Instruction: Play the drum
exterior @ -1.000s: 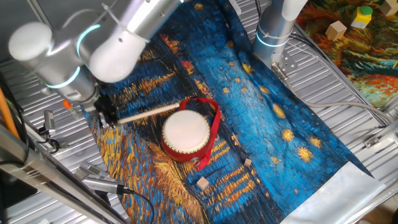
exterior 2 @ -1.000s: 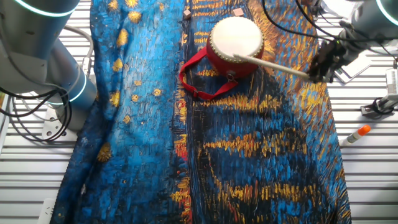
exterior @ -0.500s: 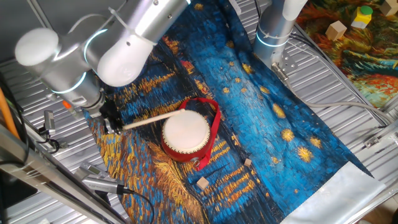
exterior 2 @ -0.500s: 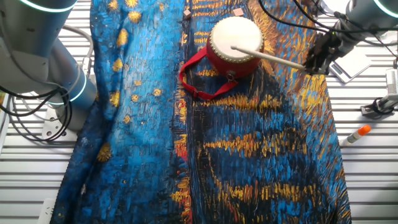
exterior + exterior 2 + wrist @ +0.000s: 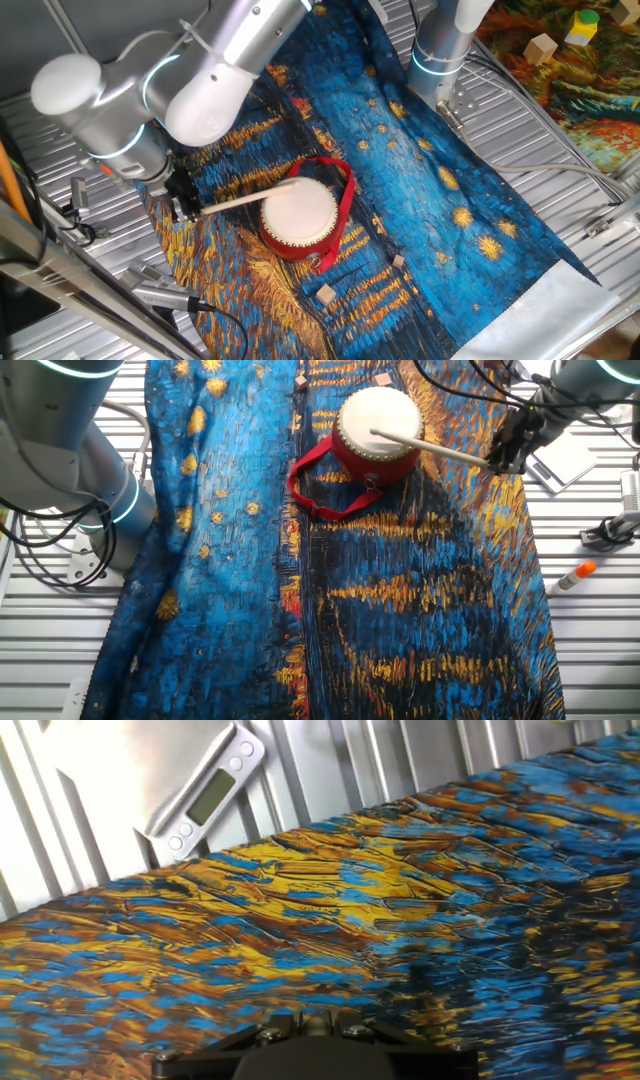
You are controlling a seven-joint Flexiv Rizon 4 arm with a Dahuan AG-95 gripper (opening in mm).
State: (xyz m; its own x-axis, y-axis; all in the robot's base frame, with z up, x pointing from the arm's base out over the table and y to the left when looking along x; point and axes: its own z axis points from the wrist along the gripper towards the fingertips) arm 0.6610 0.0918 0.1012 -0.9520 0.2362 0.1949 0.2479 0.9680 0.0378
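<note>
pincer [image 5: 503,448] low beside drum [image 5: 378,430], apparently gripping stick [image 5: 430,446]

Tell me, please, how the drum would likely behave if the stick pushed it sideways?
The drum looks small and probably light, so it would likely slide on the painted cloth. It sits flat, so rolling seems unlikely. Its loose red ribbon strap would probably drag floppily.

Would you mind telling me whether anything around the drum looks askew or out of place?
Mostly tidy. The drum sits upright; its red ribbon sprawls loose on the cloth, and two small blocks lie scattered beside it.
</note>
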